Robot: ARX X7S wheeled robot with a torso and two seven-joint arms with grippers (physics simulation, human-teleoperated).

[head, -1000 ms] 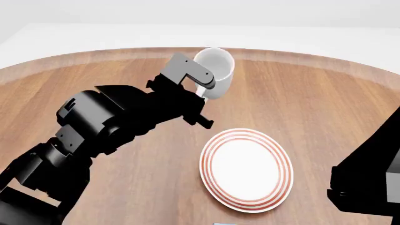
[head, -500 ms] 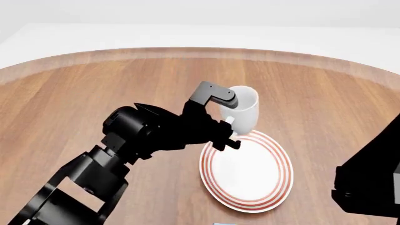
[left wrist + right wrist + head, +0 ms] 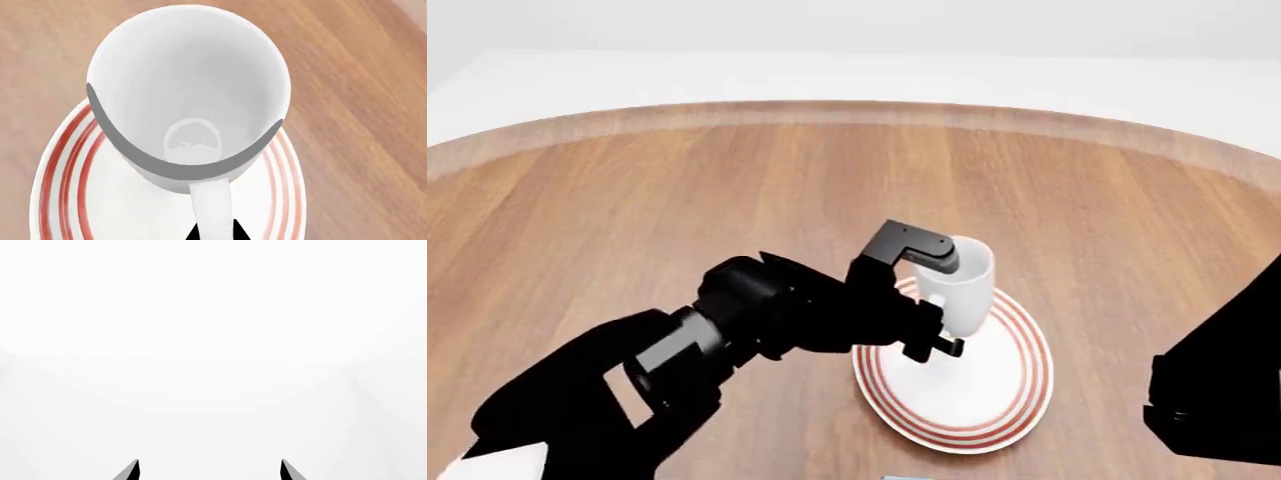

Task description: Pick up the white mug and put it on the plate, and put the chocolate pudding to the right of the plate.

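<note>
My left gripper is shut on the loop handle of the white mug and holds it upright over the far part of the plate. I cannot tell if the mug touches the plate. In the left wrist view the left gripper clamps the handle, the mug opens toward the camera, and the red-ringed plate lies under it. My right gripper is open and empty, facing blank white. The chocolate pudding is out of view.
The round wooden table spreads around the plate, with its far edge curving across the back. My right arm is a dark block at the right edge. A tiny pale sliver at the bottom edge cannot be identified.
My left arm has carried the mug from the far side of the table toward me and down, from beyond the plate to over the plate's far part. The plate has not moved.
</note>
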